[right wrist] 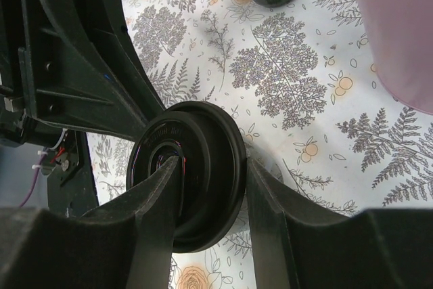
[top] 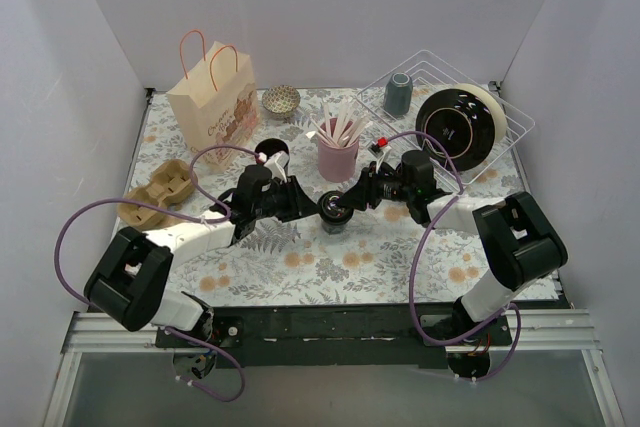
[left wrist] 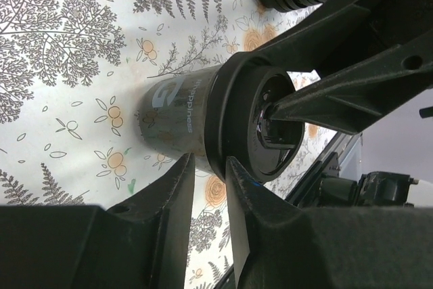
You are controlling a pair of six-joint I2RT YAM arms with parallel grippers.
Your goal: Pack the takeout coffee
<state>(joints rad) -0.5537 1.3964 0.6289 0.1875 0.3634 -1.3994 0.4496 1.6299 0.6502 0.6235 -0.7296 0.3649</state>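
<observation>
**Bench condition: lidded cup held between both arms**

The takeout coffee point(top: 335, 213) stands upright mid-bench point(top: 300, 269) on the fern-and-flower printed cover, in front of the pink cup point(top: 338, 158). Its body is clear plastic with pale lettering, and its lid is glossy, round and ridged.

The right pincer point(right wrist: 214, 164) pinches the lid's edge, with one fingertip in the top recess and the other against the outer rim. The left pincer point(left wrist: 210, 167) has its fingers drawn to a narrow gap at the lid's skirt. Whether they actually bite cannot be told.

Containers noted:
- The pink cup holds a fan of pale flat sticks point(top: 338, 129).
- A white wire rack point(top: 500, 155) at far right carries a grey-blue tumbler point(top: 398, 95) and a round black-and-cream dish point(top: 460, 125) (the dish stands on edge).
- A lidless black cup point(top: 272, 155) sits left of the pink cup.
- A brown paper bag point(top: 212, 102) with loop handles stands upright at far left.
- A moulded cardboard carrier point(top: 158, 193) lies in front of the bag.
- A small patterned bowl point(top: 281, 100) sits beside the bag.
</observation>
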